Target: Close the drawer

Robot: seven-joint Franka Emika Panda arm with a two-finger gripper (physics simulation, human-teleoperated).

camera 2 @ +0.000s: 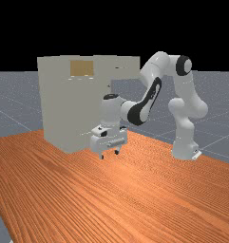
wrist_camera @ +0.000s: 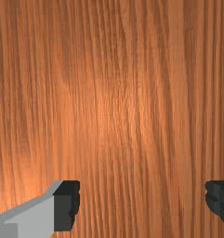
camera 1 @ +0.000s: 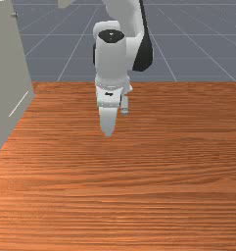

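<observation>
The drawer (camera 2: 128, 70) stood extended from the cabinet (camera 2: 63, 107), higher than our gripper (camera 2: 109, 154), whose fingers (wrist_camera: 64, 207) were spread apart. The far view showed us a tan panel (camera 2: 81, 68).

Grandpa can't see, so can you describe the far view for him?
A white and grey robot arm holds its open, black-tipped pincer above an orange-brown wooden table, near a tall grey cabinet whose top drawer juts out.

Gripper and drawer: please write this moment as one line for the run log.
drawer: out of cabinet | gripper: open, empty, above table, lower than drawer | closing: not done
</observation>
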